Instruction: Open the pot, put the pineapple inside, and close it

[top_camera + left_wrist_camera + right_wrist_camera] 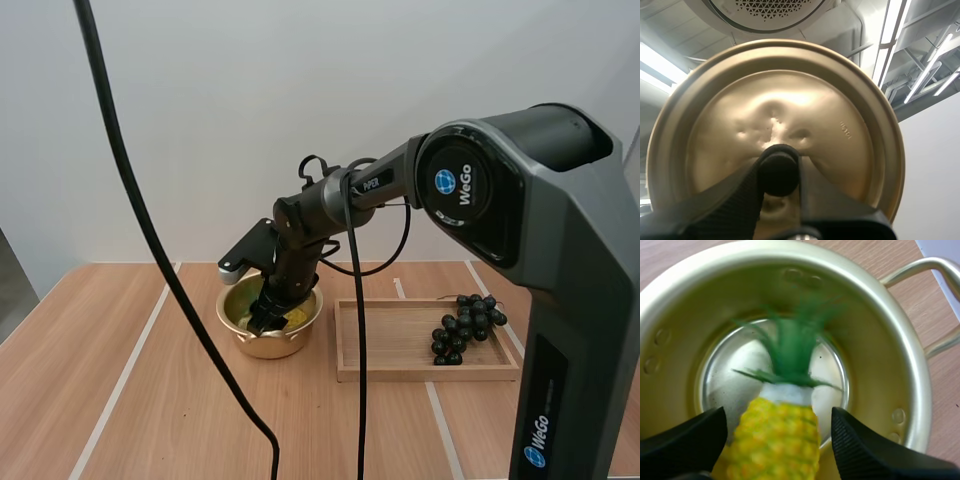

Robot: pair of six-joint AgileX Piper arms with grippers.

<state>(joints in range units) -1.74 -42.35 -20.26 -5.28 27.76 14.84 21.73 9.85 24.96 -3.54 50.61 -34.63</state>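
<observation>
I hold the left claw (780, 176) clenched on the black knob (777, 167) of the lid (840, 115), one finger on each side of the knob. The lid is off the pot (266, 346), and I judge it is held away so that the pot's mouth is free while the fruit goes in. The pot stands on the desk (150, 400) with its handles at the front and back. The wooden tray (400, 373) lies just beside it, and the grapes (466, 325) sit at the tray's end far from the pot, clear of the work. My right claw (262, 318) reaches down into the pot's mouth from above, low enough, I think, that the fruit has little way to go. Seen from the right wrist, that claw (777, 412) is released. Its two fingers stand apart, with a gap between each and the pineapple (775, 442). The pineapple lies between the fingers and inside the pot's wall (880, 340). Its green crown points toward the pot's floor and its yellow body is nearer the claw. I cannot tell whether it rests on the floor of the pot. By my judgement the pineapple is as good as in, and the lid is not yet back on.
</observation>
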